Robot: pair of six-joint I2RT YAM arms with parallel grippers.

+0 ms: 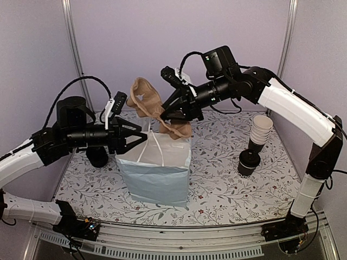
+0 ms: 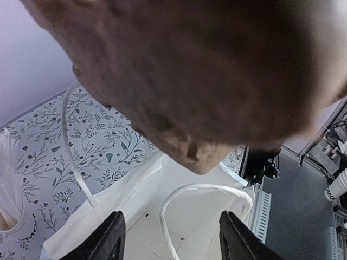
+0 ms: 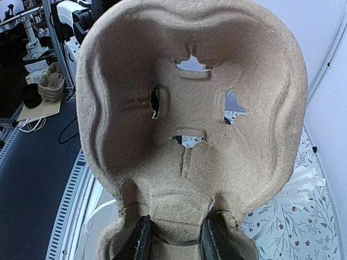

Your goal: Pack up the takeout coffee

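The brown pulp cup carrier hangs tilted over the open mouth of the pale blue paper bag. My right gripper is shut on the carrier's middle ridge, with a finger on each side of it. In the left wrist view the carrier fills the top, above the bag's white inside. My left gripper is open at the bag's left rim, and a white handle loop lies between its fingers. A black lidded cup stands on the table to the right.
A stack of paper cups stands just behind the black cup. Another dark round object sits half hidden behind my left arm. The floral table cover ends at pale walls and metal posts.
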